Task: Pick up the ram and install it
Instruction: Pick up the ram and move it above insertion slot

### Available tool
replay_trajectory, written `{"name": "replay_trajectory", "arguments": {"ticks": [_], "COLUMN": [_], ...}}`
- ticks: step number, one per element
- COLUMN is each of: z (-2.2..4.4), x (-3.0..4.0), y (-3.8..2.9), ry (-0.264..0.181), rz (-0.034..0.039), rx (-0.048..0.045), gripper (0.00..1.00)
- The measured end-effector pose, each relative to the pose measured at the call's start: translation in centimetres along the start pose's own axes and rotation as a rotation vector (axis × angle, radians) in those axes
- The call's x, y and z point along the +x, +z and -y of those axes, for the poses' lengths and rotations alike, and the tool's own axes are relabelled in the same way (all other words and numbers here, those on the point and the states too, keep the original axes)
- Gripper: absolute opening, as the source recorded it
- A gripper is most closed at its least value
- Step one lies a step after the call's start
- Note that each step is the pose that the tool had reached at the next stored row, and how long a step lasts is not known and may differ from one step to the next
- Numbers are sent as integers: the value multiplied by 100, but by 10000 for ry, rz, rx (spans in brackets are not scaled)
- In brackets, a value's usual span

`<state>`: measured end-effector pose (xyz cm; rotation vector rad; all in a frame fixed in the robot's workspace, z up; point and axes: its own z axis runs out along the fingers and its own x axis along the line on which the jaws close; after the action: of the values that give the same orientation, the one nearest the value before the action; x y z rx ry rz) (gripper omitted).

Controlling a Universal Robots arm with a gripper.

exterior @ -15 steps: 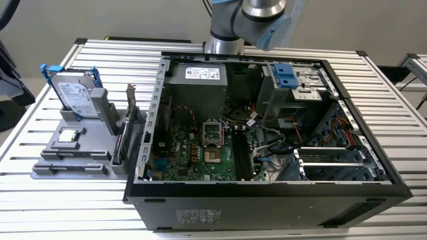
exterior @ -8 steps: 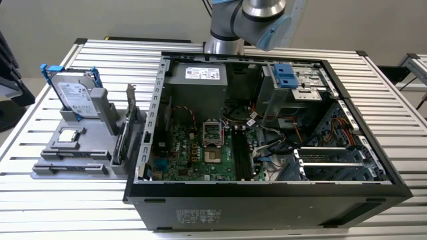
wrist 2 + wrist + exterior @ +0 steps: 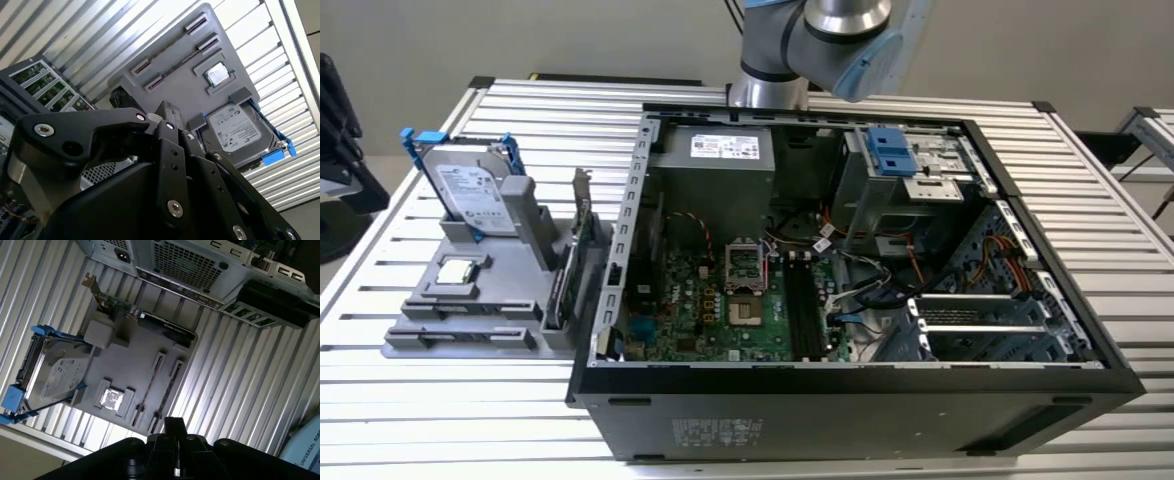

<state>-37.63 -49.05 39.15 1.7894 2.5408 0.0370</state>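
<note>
Hand [image 3: 165,111] narrow and empty; ram [image 3: 166,397] well apart on the tray [image 3: 175,92].
Second wrist view: the tray is seen beyond the closed tips. First wrist view: the ram is taken for the thin strip on edge in a tray slot, long axis aimed at the hand. Exterior view: the tray is set outside the case [image 3: 854,375].

so the silver and light-blue jointed robot arm [image 3: 834,35] sits up high, and its black linkage pincer [image 3: 174,425] looks pinched together, tips touching
</note>
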Motion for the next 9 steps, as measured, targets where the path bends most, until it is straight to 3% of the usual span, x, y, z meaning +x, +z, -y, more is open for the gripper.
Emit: {"name": "replay_trajectory", "arguments": {"ticks": [9], "z": [0], "x": [0], "y": [2], "ry": [1338], "rz": [39], "rx": [54], "gripper": [0]}}
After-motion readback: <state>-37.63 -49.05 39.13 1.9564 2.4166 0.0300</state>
